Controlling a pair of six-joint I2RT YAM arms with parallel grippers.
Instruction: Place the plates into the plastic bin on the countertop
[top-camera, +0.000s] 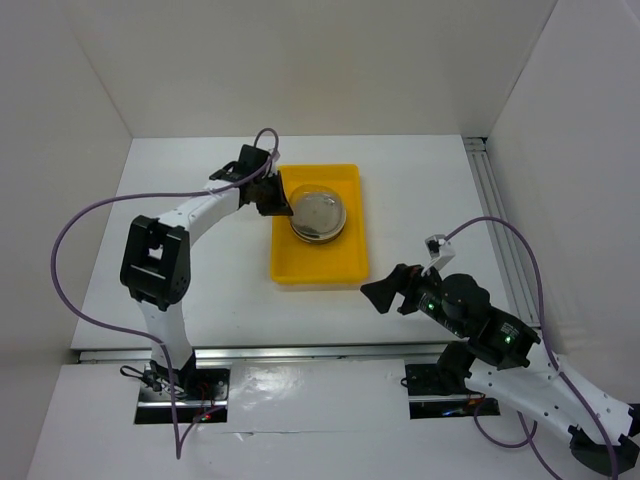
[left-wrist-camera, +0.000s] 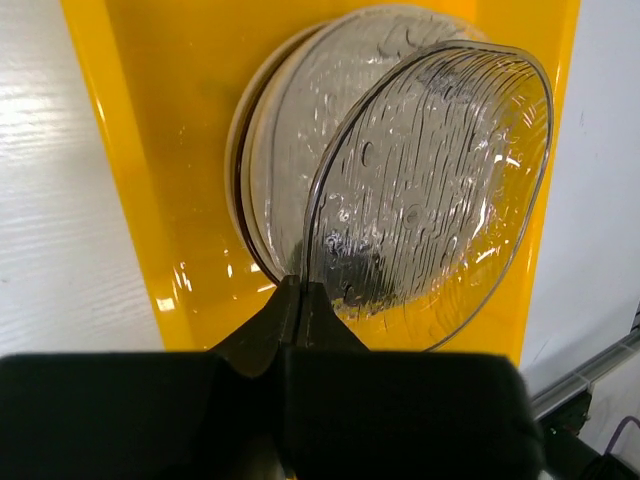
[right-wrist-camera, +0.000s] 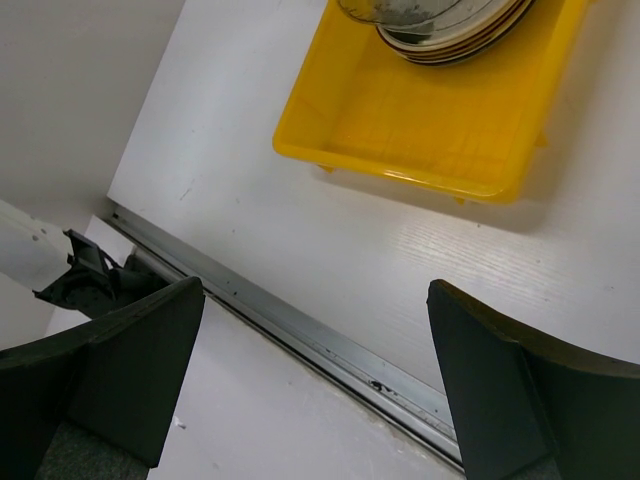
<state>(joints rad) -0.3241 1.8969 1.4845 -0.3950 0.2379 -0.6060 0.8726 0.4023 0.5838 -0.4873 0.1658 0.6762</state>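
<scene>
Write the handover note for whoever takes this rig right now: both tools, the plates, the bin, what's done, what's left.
Left tool: shut on the rim of a clear glass plate, held tilted over the stack of plates; whether it touches the stack, I cannot tell.
Right tool: open, empty, above the countertop near the metal rail.
Yellow bin: the stack sits near its middle, slightly toward the far end; the near end is bare.
Done: the stacked plates are in. No other plate shows outside the bin.
Left: probably just lower the glass plate onto the stack, release, and pull back.
</scene>
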